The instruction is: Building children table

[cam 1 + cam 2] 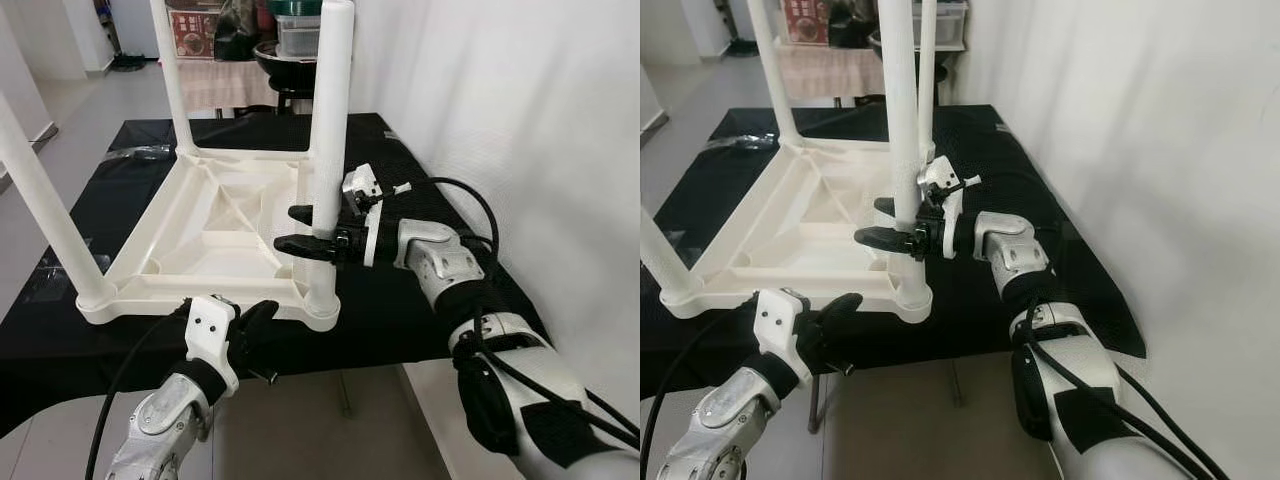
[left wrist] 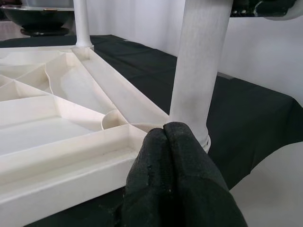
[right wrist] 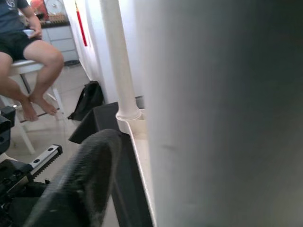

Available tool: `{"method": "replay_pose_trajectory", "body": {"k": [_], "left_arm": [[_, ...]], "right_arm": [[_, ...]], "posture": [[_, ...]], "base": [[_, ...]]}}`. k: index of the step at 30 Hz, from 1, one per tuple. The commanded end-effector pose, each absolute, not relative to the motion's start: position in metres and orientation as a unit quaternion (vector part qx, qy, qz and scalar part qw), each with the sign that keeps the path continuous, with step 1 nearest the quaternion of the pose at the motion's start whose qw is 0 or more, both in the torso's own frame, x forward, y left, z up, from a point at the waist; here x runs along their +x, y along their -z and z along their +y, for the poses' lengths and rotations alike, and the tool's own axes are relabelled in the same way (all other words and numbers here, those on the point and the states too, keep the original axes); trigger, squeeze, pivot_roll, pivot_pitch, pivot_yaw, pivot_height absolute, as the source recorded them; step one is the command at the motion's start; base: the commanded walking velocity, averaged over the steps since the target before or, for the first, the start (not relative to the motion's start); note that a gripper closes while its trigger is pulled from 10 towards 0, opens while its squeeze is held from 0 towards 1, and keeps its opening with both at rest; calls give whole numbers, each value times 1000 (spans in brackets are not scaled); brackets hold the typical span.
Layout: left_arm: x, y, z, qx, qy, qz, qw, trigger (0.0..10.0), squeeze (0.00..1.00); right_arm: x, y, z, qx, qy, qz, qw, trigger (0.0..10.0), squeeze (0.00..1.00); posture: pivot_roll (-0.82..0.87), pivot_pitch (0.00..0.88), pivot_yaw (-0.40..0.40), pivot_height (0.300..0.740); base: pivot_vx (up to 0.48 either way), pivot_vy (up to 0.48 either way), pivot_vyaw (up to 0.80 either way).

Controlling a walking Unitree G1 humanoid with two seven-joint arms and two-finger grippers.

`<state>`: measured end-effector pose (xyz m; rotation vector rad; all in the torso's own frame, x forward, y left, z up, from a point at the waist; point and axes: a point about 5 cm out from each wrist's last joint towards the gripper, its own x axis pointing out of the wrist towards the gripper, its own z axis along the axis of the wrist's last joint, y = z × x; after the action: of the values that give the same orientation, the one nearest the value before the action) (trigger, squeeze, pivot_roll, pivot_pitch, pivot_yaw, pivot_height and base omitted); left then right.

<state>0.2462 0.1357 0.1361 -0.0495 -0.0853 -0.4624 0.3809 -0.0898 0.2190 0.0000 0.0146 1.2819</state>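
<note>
1. A white plastic children's table (image 1: 215,235) lies upside down on a black cloth (image 1: 420,310) spread over a low surface, its ribbed underside facing up and its legs pointing upward.
2. At the far left, one leg (image 1: 45,215) rises from the near left corner and leans out past the picture's edge.
3. Another leg (image 1: 173,75) stands at the far corner of the tabletop.
4. The left gripper (image 1: 255,335) sits low at the front edge of the cloth, just below the table's near rim. In the left wrist view its two black fingers (image 2: 177,179) are pressed together with nothing between them, the tips close to the base of the near right leg.
5. The near right leg (image 1: 328,150) stands upright in its corner socket.
6. The right gripper (image 1: 305,230) reaches in from the right at about mid-height of that leg, one finger (image 1: 300,213) on the far side and the other on the near side, clamping the leg between them.
7. A white wall (image 1: 520,110) runs along the right side.
8. In the right wrist view, a person's bare legs (image 3: 40,71) show on a white stool across the room.
</note>
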Motion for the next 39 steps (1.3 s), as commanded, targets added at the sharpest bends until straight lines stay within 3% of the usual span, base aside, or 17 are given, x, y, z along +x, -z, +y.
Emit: {"method": "replay_pose_trajectory", "body": {"k": [1, 2, 4, 5, 11, 14, 16, 19, 20, 22, 24, 34, 35, 36, 37, 38, 39], "left_arm": [[244, -135, 134, -23, 229, -36, 972, 10000, 0], [243, -135, 134, -24, 230, -35, 972, 10000, 0], [243, -135, 134, -24, 230, -35, 972, 10000, 0], [243, -135, 134, -25, 231, -34, 972, 10000, 0], [242, -134, 133, -27, 233, -32, 972, 10000, 0], [242, -134, 133, -27, 234, -32, 971, 10000, 0], [243, -134, 134, -28, 234, -32, 971, 10000, 0], [243, -134, 134, -28, 234, -32, 971, 10000, 0], [243, -135, 135, -28, 234, -32, 971, 10000, 0], [244, -135, 137, -28, 234, -33, 971, 10000, 0], [246, -136, 137, -25, 234, -34, 971, 10000, 0], [249, -136, 137, -20, 228, -36, 973, 10000, 0], [250, -136, 138, -19, 226, -38, 973, 10000, 0], [250, -136, 138, -19, 222, -39, 974, 10000, 0], [250, -136, 138, -19, 222, -39, 974, 10000, 0], [250, -136, 138, -20, 219, -40, 975, 10000, 0], [250, -136, 138, -20, 219, -40, 975, 10000, 0]], "right_arm": [[381, -222, -86, 4, -610, 5, 793, 4745, 0], [380, -223, -87, 6, -618, 4, 786, 3216, 0], [380, -223, -87, 6, -618, 4, 786, 3216, 0], [379, -222, -88, 10, -623, 4, 782, 0, 0], [380, -219, -96, 15, -617, -5, 787, 0, 0], [383, -216, -104, 10, -579, -15, 815, 0, 0], [384, -208, -107, 8, -525, -19, 851, 0, 0], [384, -205, -106, 11, -507, -17, 862, 0, 0], [380, -194, -101, 6, -487, -7, 874, 0, 0], [369, -163, -80, 17, -331, 31, 943, 0, 0], [351, -146, -68, 20, -226, 46, 973, 0, 0], [350, -149, -45, 3, -247, 29, 969, 0, 0], [355, -153, -41, 0, -251, 30, 968, 8078, 0], [355, -162, -34, 10, -268, 26, 963, 10000, 0], [355, -162, -34, 10, -268, 26, 963, 10000, 0], [357, -177, -28, 28, -303, 13, 952, 10000, 1000], [357, -177, -28, 28, -303, 13, 952, 10000, 1000]], "posture": [[92, 0, -73, 740], [93, 0, -73, 740], [93, 0, -73, 740], [91, 0, -72, 740], [86, 0, -67, 740], [64, 0, -61, 740], [54, 0, -60, 740], [54, 0, -60, 740], [49, 0, -61, 740], [38, 0, -54, 740], [42, 0, -53, 740], [40, 0, -57, 740], [45, 0, -64, 740], [45, 0, -64, 740], [45, 0, -64, 740], [46, 0, -65, 740], [46, 0, -65, 740]], "base": [[0, 0, 0], [0, 0, 0], [0, 0, 0], [0, 0, 0], [0, 0, 0], [0, 0, 0], [0, 0, 0], [0, 0, 0], [0, 0, 0], [0, 0, 0], [0, 0, 0], [0, 0, 0], [0, 0, 0], [0, 0, 0], [0, 0, 0], [0, 0, 0], [0, 0, 0]]}}
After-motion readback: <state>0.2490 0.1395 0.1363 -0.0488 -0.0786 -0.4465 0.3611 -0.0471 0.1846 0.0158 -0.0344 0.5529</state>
